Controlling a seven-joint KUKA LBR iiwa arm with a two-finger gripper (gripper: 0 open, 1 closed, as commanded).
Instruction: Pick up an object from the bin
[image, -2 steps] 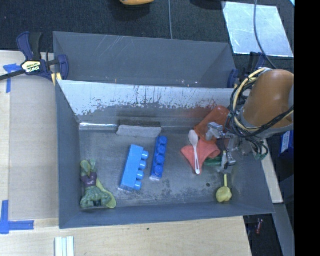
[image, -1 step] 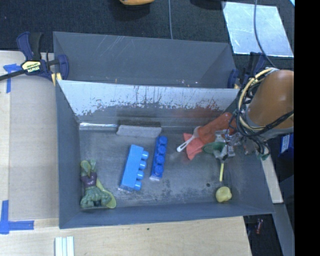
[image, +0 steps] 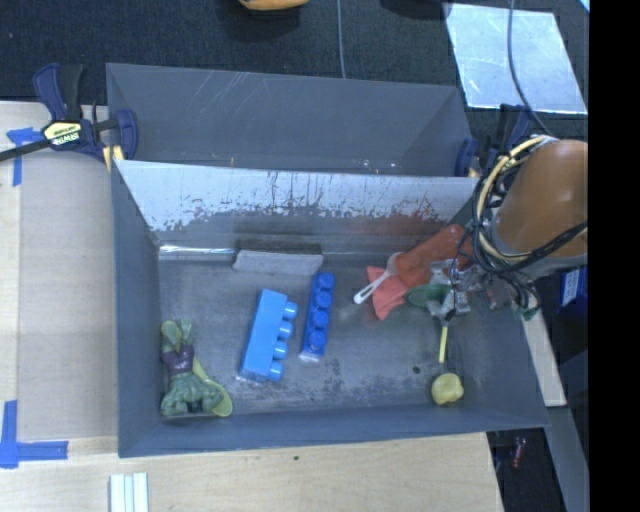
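Tight quarters on the right of the bin (image: 138, 300): the end effector (image: 452, 298) sits low near the right wall, with cables (image: 490, 205) and the orange wrist cover (image: 545, 195) crowding the rim above it. Spread or closed, I cannot tell. Just to its left lies an orange-red piece (image: 405, 280), crumpled-looking, close against it, with a thin white stick (image: 364, 294) poking toward the middle. A bit of green (image: 430, 296) shows between that piece and the end effector. Below, a yellow stick ending in a rounded lump (image: 447, 388) runs toward the front wall. The centre is open floor, scuffed grey metal. Further left, a dark blue studded brick (image: 319, 315) lies just beside a wider light blue brick (image: 268, 335). A flat grey slab (image: 278, 262) lies by the back wall, and a green and purple soft toy (image: 188, 378) sits in the front left corner.
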